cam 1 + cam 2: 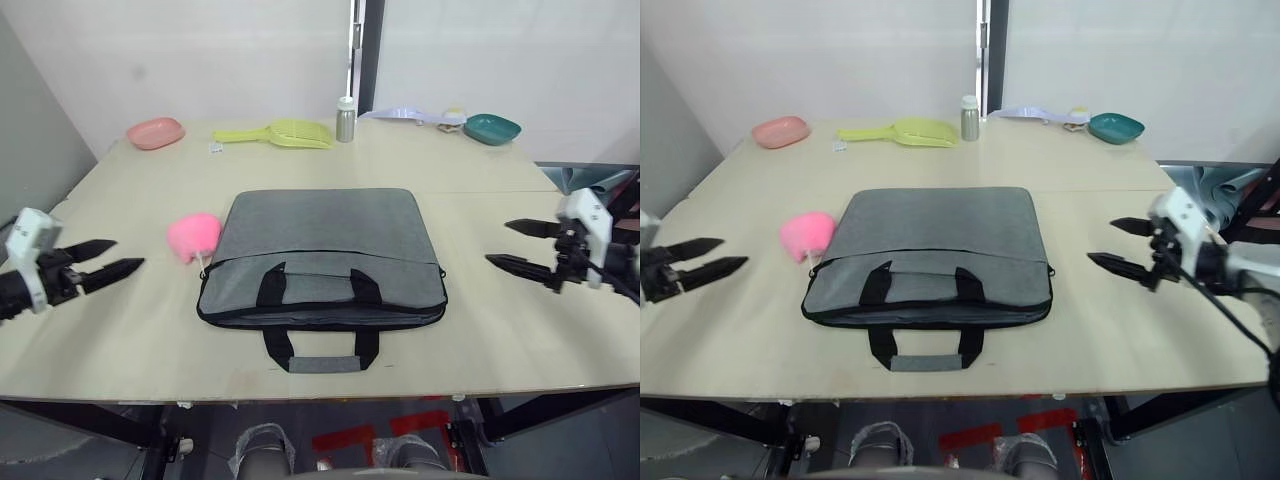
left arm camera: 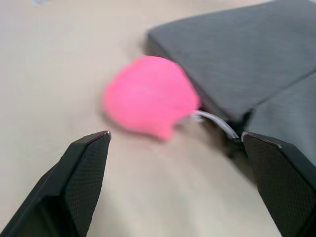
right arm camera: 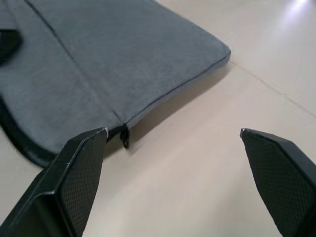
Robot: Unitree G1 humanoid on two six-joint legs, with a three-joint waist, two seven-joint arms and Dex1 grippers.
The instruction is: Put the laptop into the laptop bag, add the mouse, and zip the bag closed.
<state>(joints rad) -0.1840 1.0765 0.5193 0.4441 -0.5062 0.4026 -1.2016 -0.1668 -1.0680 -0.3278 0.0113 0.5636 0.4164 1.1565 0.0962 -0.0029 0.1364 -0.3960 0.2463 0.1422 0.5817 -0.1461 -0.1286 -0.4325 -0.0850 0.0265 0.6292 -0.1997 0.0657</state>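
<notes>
The grey laptop bag (image 1: 320,250) lies flat in the middle of the table, its two strap handles (image 1: 320,345) towards me. Its zipper line looks open, with a pull (image 3: 125,140) at the right corner. The laptop and the mouse are hidden from view. My left gripper (image 1: 128,253) is open above the table, left of the bag and pointing at the pink lump (image 2: 148,96). My right gripper (image 1: 497,242) is open to the right of the bag, level with the zipper corner, with nothing between its fingers.
The pink lump (image 1: 194,236) touches the bag's left edge. Along the far side stand a pink dish (image 1: 155,132), a yellow-green scoop (image 1: 280,133), a metal bottle (image 1: 345,120), a pale scoop (image 1: 415,116) and a teal bowl (image 1: 492,128).
</notes>
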